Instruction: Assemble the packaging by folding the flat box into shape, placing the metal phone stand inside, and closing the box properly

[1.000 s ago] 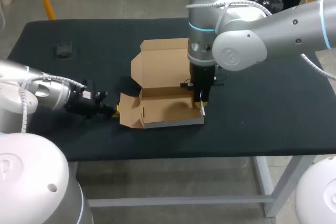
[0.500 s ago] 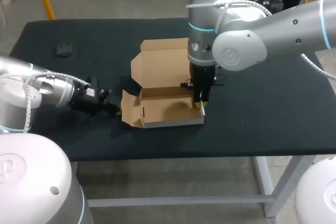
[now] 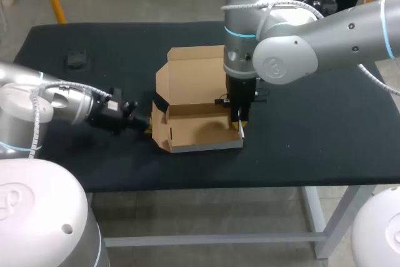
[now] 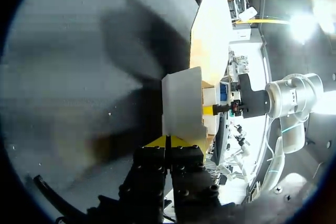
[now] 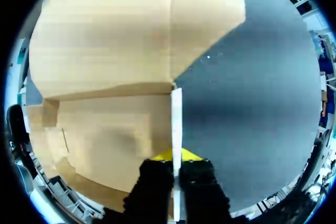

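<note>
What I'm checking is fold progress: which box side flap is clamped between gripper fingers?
The right side flap, pinched by the right gripper; the left side flap is only touched from outside by the left gripper.

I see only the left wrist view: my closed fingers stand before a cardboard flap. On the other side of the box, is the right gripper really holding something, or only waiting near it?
Observer: It is holding. In the right wrist view the right gripper is shut on the box's right side flap, which stands upright with one finger on each face.
Operator: Thank you. Is anything inside the box?
Observer: No. The head view shows the tray of the box empty. A small dark object, maybe the phone stand, lies on the table apart from the box, on the left arm's side.
</note>
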{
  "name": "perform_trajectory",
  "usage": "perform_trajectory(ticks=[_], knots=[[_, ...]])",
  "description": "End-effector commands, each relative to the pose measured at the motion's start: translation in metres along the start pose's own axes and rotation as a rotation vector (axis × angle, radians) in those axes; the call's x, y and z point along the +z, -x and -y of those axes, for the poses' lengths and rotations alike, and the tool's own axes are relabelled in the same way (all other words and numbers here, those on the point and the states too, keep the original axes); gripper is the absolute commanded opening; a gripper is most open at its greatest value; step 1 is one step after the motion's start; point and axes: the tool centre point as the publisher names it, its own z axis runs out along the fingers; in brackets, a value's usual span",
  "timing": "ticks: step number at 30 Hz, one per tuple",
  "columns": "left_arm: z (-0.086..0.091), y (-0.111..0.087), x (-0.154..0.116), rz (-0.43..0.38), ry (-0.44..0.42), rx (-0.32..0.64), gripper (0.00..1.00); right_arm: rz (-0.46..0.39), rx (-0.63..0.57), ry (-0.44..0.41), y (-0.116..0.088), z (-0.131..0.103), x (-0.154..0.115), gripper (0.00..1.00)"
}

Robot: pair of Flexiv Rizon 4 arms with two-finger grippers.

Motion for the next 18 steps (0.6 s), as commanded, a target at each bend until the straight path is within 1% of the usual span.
perform_trajectory(ticks=[1,6,14,18], knots=[[0.001,-0.002,0.003,-0.026,0.002,-0.005,0.00,0.003,-0.001,-0.005,-0.001,-0.001,-0.001,0.00],[0.001,-0.008,0.006,-0.075,0.000,-0.012,0.00,0.003,-0.001,-0.005,-0.001,-0.001,-0.001,0.00],[0.002,-0.018,0.010,-0.103,-0.005,-0.013,0.00,0.003,-0.001,-0.005,-0.001,-0.001,-0.001,0.00],[0.003,-0.020,0.012,-0.108,-0.006,-0.018,0.00,0.003,-0.001,-0.005,-0.001,-0.001,-0.001,0.00]])
